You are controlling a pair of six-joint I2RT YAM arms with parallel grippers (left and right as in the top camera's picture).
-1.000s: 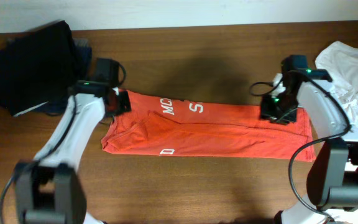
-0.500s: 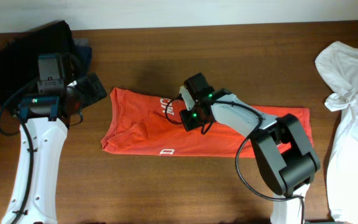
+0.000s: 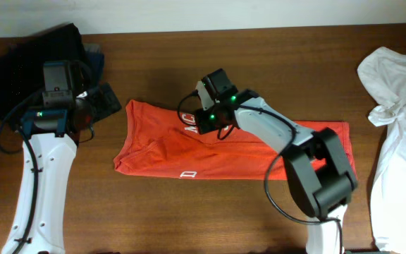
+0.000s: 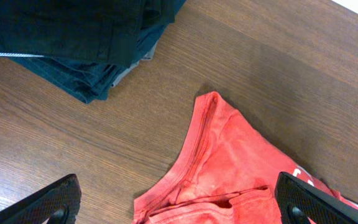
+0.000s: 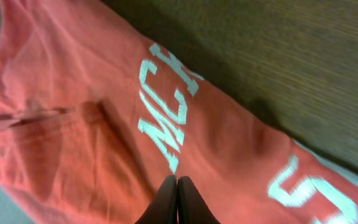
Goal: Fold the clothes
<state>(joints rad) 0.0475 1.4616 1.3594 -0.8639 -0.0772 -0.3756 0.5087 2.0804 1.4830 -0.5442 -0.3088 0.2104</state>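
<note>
L gripper (image 4: 179,204) jaws wide apart near dark pile (image 3: 34,70), upper left; R gripper (image 5: 176,198) jaws together over orange T-shirt (image 3: 259,152), mid-frame.

A dark brown wooden table (image 3: 189,219) is filling nearly the whole overhead view, its grain running from side to side; a plain pale wall (image 3: 259,13) is showing as a narrow strip along the far edge; soft light is falling from above, laying faint blurred shadows on the wood; in the left wrist view the grain is running slantwise.
</note>
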